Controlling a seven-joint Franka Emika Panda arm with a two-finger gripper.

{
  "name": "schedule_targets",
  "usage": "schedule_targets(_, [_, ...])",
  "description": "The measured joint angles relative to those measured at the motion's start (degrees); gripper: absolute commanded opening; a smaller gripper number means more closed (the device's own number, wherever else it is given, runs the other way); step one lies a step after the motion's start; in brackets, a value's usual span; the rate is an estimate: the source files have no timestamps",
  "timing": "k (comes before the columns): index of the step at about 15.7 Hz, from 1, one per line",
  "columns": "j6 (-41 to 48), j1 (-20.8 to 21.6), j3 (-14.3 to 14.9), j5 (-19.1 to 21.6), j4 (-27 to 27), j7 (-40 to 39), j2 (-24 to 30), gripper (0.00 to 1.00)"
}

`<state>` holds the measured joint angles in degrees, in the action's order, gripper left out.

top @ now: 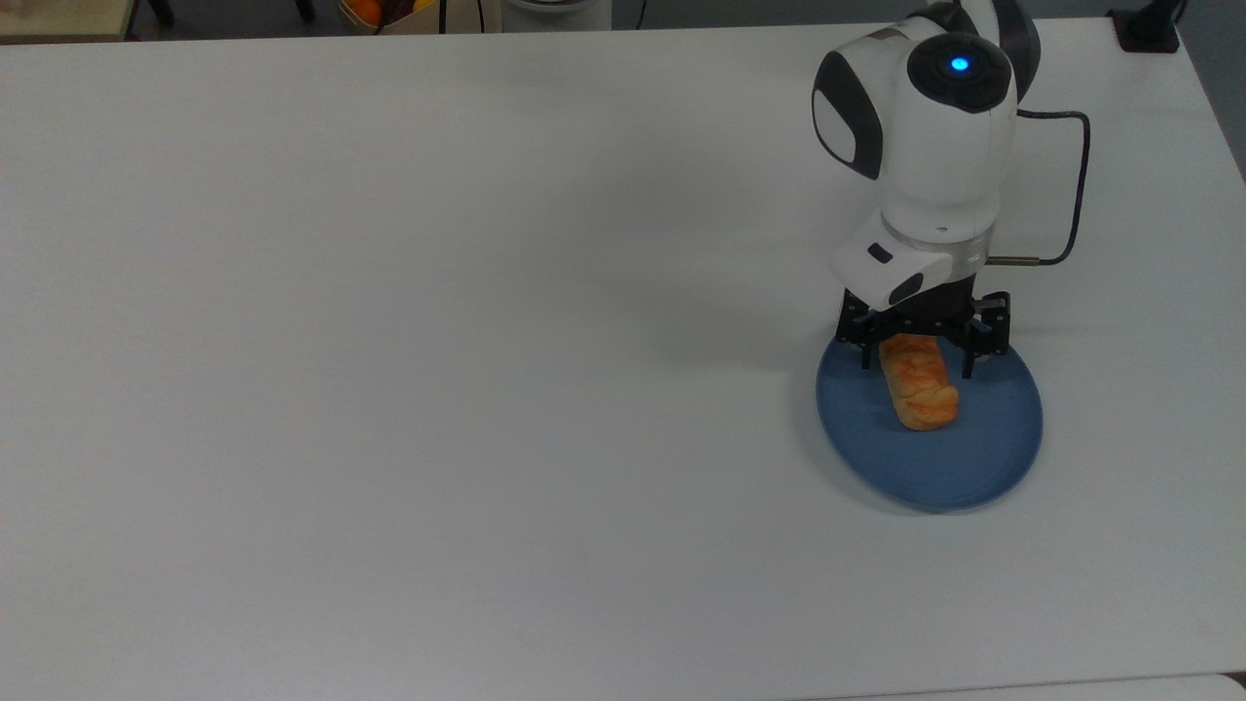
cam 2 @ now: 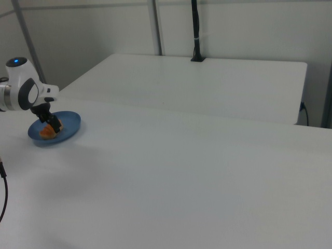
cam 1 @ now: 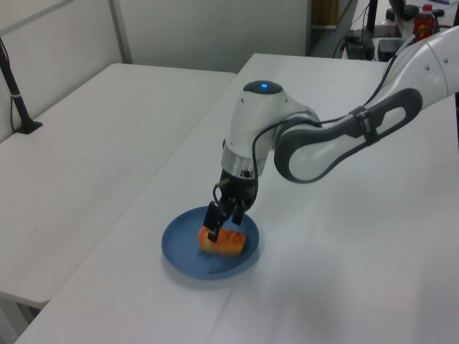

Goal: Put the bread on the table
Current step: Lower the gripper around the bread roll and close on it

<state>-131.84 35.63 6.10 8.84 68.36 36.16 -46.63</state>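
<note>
Here our tool (top: 917, 362) straddles the bread (top: 919, 382) on the blue plate (top: 973, 458), fingers apart, holding nothing; gripping its end could tip it.

Robot arm (top: 915, 136): glossy white rounded shells with dark grey oval insets at the joints, a dark grey link band with a black strap in the left view, and a small blue indicator light (top: 960, 64) set in a black cap at 12 o'clock on the wrist housing. A brushed metal ring sits under the wrist, a white flange block with 2 dark buttons projects toward 7 o'clock, and a thin dark cable (top: 1076, 185) loops from a metal plug at 3 o'clock. The gripper (top: 918, 358) is matte black with exposed linkage bars, small screws and 2 slim fingers.
</note>
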Motion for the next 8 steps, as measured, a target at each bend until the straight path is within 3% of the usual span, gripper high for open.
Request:
schedule_targets(3, [0.0,1.0,-0.1,-1.3,0.0,0.0,-1.4,0.23])
schedule_targets(4, [0.0,1.1,-0.1,-1.6,0.0,0.0,-1.5,0.05])
schedule_targets(5, [0.0,1.1,0.0,-1.8,-0.1,0.0,-1.5,0.00])
schedule_targets(8, [0.0,1.1,0.0,-2.4,-0.5,-1.8,-1.5,0.00])
